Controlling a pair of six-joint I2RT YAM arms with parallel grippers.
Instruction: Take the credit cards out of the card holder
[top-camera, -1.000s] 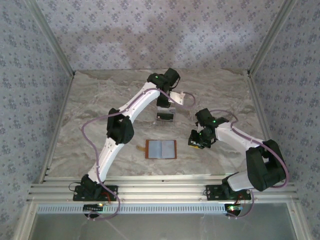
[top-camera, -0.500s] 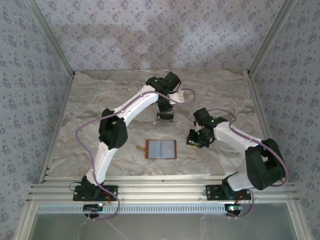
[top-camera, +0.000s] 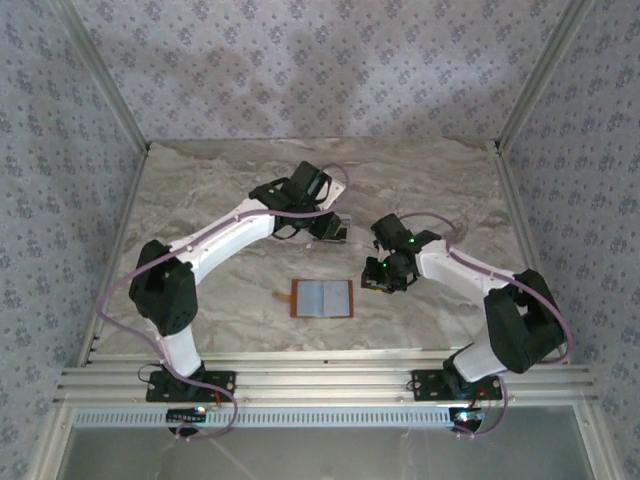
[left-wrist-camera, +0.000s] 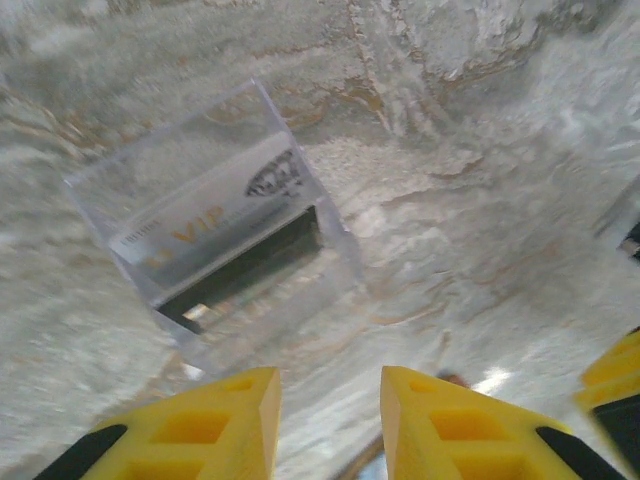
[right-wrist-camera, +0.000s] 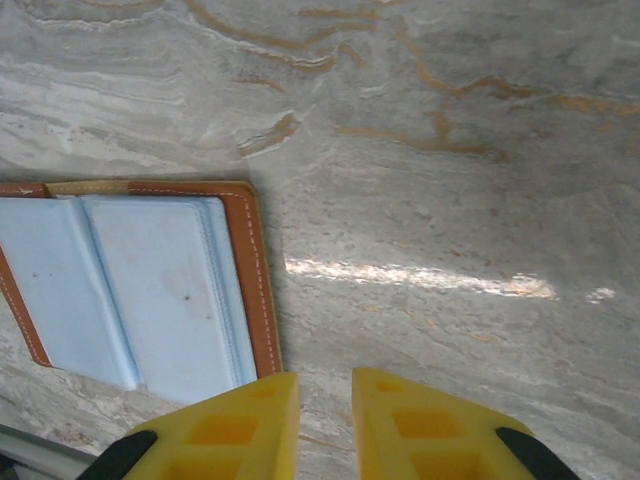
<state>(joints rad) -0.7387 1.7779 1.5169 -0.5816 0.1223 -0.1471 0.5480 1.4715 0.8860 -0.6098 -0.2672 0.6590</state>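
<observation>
Just beyond the middle of the table (top-camera: 200, 210), toward its far edge, the credit cards (top-camera: 336, 230) lie in a clear plastic box on the marble. The pale card (left-wrist-camera: 195, 195) covers most of the dark card (left-wrist-camera: 250, 265), which shows as a strip along one long side. The left gripper (left-wrist-camera: 330, 385) hangs just beside them without touching. Its yellow fingers (left-wrist-camera: 215, 425) stand a little apart, with nothing but marble in the gap.

The card holder (right-wrist-camera: 150, 290) lies open, lining up, closer to the near edge and well apart from the cards. The right gripper (right-wrist-camera: 325, 385) is poised just beside its right border, low over the table, jaws drawn to a slim slit and empty.

Bare marble runs from the holder to the left edge and from the cards to the far edge. The two arms reach in from the left and the right, with the papered walls (top-camera: 60, 150) close on three sides.

The left wrist view is blurred, and on the pale card I can read "VIP" and little else. The holder's left panel is cut off in the right wrist view, and I cannot tell whether its pockets hold anything.
</observation>
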